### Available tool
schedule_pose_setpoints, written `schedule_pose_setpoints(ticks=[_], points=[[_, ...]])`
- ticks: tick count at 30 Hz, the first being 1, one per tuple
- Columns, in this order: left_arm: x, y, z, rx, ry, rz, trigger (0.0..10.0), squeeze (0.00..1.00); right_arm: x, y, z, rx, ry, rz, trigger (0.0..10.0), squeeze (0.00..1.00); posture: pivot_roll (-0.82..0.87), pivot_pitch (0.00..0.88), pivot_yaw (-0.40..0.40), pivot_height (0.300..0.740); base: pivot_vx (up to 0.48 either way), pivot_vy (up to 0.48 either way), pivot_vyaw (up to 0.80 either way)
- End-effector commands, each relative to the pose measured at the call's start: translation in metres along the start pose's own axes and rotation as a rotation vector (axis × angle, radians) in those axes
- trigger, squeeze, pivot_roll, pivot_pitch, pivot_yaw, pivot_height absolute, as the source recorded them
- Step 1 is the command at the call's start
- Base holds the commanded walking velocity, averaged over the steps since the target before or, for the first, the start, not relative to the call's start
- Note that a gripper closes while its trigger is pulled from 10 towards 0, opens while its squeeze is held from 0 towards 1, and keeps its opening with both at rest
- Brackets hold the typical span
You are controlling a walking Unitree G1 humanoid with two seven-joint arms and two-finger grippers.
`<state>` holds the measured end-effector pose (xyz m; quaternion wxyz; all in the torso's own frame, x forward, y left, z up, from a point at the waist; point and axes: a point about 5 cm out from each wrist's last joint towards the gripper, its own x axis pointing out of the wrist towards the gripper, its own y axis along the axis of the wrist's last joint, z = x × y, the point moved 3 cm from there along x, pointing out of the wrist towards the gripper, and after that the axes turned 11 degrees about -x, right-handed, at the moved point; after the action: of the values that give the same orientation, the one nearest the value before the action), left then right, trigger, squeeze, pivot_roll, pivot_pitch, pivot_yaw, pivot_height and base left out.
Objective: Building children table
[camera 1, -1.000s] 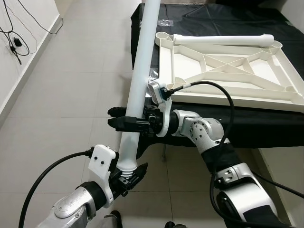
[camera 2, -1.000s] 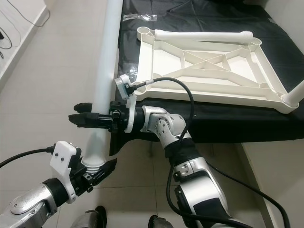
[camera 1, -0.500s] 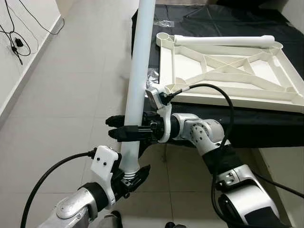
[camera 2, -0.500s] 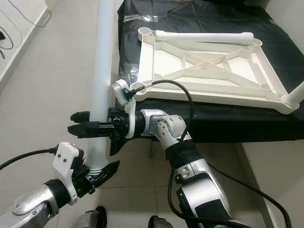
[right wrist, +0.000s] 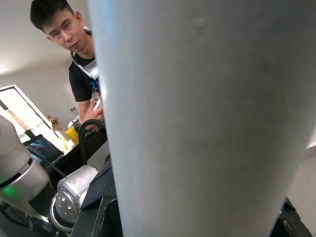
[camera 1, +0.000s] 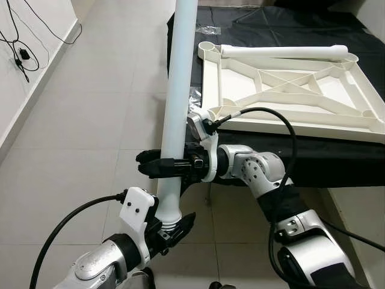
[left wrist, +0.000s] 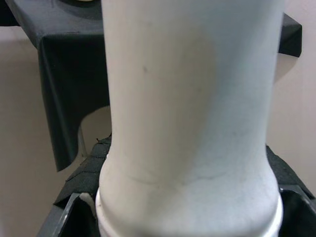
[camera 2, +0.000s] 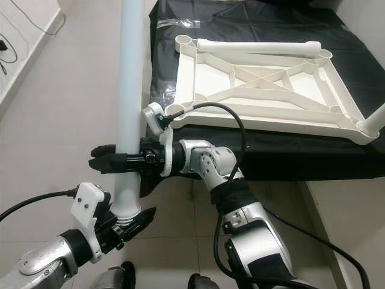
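I hold a long white table leg (camera 1: 180, 84) almost upright over the floor, beside the black-draped table's left edge. My left gripper (camera 1: 172, 227) is shut on the leg's flared lower end (left wrist: 190, 197). My right gripper (camera 1: 151, 164) is shut on the same leg (right wrist: 197, 113) at mid-height, its black fingers reaching past the tube. The white ribbed tabletop (camera 1: 289, 90) lies upside down on the black cloth (camera 1: 289, 24). A second white leg (camera 1: 283, 52) lies along the tabletop's far edge.
Another white leg end (camera 2: 375, 119) sticks up at the tabletop's right corner. A clear plastic bag (camera 1: 208, 28) lies on the cloth at the back left. Cables and a plug (camera 1: 19, 51) run along the left wall. A person (right wrist: 81, 64) stands behind me.
The leg has swung from a slight tilt to nearly vertical. Both grippers have kept their hold and moved a little to the right.
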<state>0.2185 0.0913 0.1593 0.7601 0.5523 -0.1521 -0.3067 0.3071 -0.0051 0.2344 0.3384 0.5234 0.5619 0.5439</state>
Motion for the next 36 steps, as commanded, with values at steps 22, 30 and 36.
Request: schedule_pose_setpoints(ticks=[22, 30, 36], points=[[-0.009, -0.015, -0.022, 0.004, 0.131, -0.056, 10.0, 0.00, -0.007, 0.024, 0.018, -0.091, -0.132, 0.063, 0.0, 0.00, 0.07, 0.205, -0.037, 0.740, 0.000, 0.000, 0.00], [-0.013, 0.018, -0.045, 0.088, 0.366, 0.163, 10.0, 0.00, -0.038, 0.062, 0.062, -0.305, -0.651, 0.167, 0.0, 0.00, 0.08, 0.197, -0.037, 0.740, 0.000, 0.000, 0.00], [-0.007, 0.039, -0.051, 0.123, 0.458, 0.263, 10.0, 0.00, -0.055, 0.088, 0.075, -0.529, -0.997, 0.204, 10.0, 0.00, 0.08, 0.197, -0.037, 0.740, 0.000, 0.000, 0.00]])
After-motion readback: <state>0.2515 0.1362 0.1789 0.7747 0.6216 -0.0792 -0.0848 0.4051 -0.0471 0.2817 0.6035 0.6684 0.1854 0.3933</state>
